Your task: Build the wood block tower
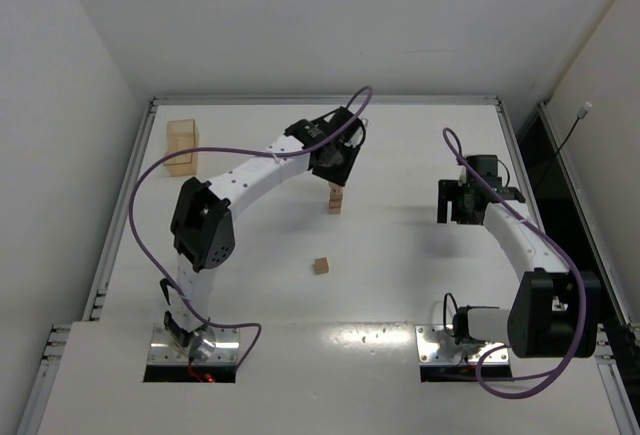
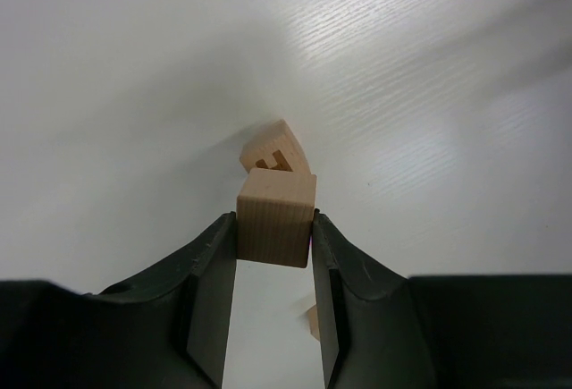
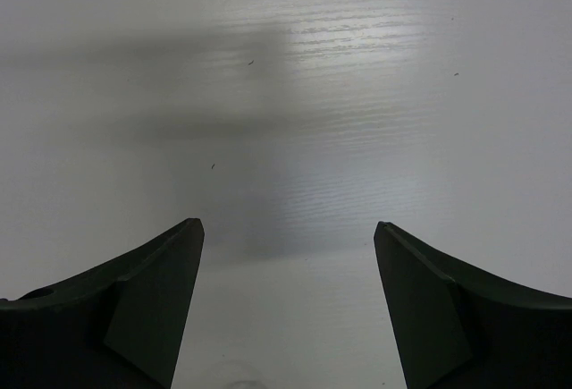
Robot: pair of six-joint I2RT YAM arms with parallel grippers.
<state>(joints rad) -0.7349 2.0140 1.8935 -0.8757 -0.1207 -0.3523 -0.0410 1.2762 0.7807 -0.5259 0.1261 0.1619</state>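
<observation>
Placement of a cube on the tower is judged to be the step in hand. Left gripper (image 2: 274,232) is clenched on a plain tan cube (image 2: 276,217), one finger on each side face, the cube sitting square in the grip. Tower (image 1: 335,198) stands directly beneath the gripper, narrow, one cube wide and pale tan; its height in cubes cannot be counted. Top cube (image 2: 271,150), dark-marked, shows just beyond the held one and looks turned against it; contact cannot be confirmed. Recommended: square the wrist to that face, centre, lower straight, let go only once seated, then lift vertically. Spare cube (image 1: 321,266) lies behind the gripper, toward the bases. Right gripper (image 3: 288,246) is released, empty, over bare table (image 3: 286,94)
</observation>
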